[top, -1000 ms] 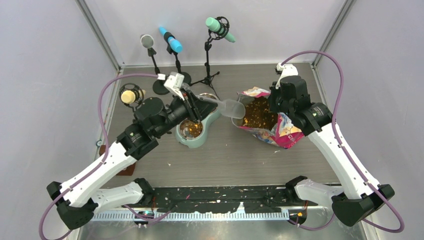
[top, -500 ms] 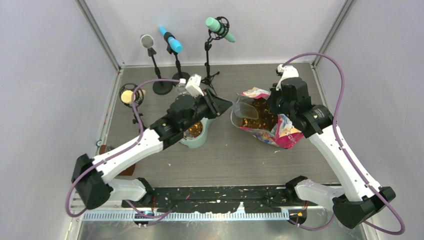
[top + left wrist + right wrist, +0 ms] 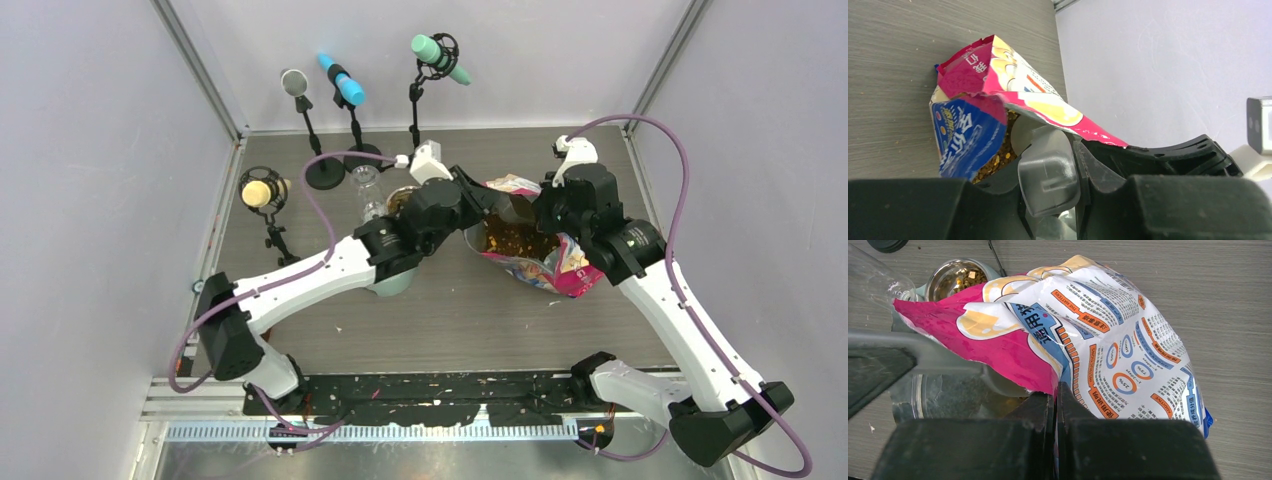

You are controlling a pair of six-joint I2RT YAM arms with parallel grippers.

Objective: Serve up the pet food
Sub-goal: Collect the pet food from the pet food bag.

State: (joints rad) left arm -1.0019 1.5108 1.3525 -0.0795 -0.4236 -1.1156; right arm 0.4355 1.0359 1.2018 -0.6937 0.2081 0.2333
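Pet food [image 3: 512,240] sits in the open bag [image 3: 1118,340], with some in the feeder bowl [image 3: 940,277]. Left jaws grip the clear scoop [image 3: 1048,172] at the bag mouth. Right jaws pinch the bag edge tight. Dig deep, lift level, hold the mouth steady.

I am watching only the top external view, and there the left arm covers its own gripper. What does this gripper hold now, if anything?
Observer: In the left wrist view the left gripper is shut on the handle of the clear plastic scoop. The scoop's front end goes into the open mouth of the pet food bag, beside the kibble.
Operator: And the right gripper, where exactly does it take the bag?
Observer: The right wrist view shows the right gripper pinching the torn pink top edge, with the bag's white printed side facing that camera.
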